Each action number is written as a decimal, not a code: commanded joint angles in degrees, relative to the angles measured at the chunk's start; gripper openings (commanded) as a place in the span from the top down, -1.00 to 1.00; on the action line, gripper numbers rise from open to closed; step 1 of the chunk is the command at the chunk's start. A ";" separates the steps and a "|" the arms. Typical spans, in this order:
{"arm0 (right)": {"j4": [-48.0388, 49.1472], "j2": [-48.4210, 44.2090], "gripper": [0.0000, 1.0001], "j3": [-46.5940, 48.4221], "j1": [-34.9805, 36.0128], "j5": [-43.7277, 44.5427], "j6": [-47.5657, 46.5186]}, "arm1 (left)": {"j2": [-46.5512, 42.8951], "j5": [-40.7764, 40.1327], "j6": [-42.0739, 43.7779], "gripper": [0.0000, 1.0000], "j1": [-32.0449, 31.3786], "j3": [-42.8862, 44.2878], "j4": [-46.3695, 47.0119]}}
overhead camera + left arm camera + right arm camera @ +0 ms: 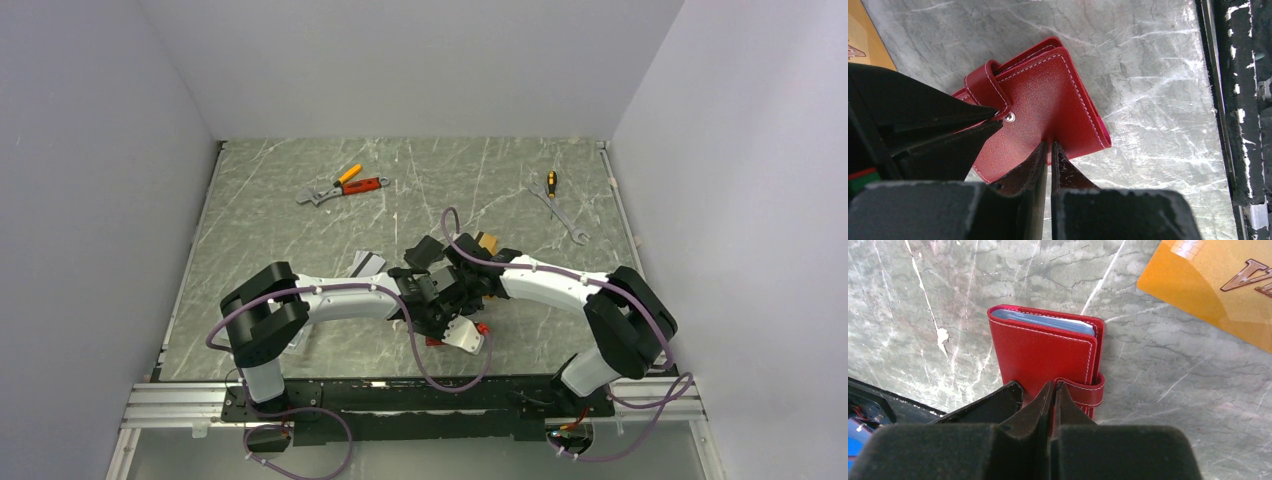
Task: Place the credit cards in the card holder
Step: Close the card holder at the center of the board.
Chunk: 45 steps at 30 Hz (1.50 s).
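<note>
Left wrist showed the left gripper (pixel 1050 152) pinching the holder (pixel 1048 95) edge; right wrist alone revealed its bluish lining (pixel 1048 321), the right gripper (pixel 1053 390) closed tight beside the tab (pixel 1088 390).

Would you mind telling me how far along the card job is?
Done: nothing that shows. In hand: the left fingers and right fingers both pinch the folded red wallet. Left: a gold card and a silver card lie on the table, outside it.
</note>
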 commanded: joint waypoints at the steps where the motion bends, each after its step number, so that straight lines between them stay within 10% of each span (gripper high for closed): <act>1: 1.12 1.42 0.87 1.24 1.21 -0.19 1.92 | -0.81 4.28 0.19 0.77 -1.04 -1.47 -2.72; 17: -2.05 -1.62 0.50 1.02 1.22 0.95 2.68 | -1.35 4.72 0.33 0.78 -1.04 -2.75 -2.26; 25: -4.05 -3.36 1.00 1.60 1.24 3.59 3.71 | -1.43 4.89 0.47 0.78 -1.07 -2.65 -2.42; 36: -5.01 -2.11 1.00 2.47 1.29 3.71 2.99 | -1.42 4.98 0.35 0.78 -1.04 -2.48 -2.59; 45: -5.87 -0.65 0.61 4.22 1.91 3.42 1.81 | -1.42 5.20 0.43 0.79 -1.04 -2.46 -2.72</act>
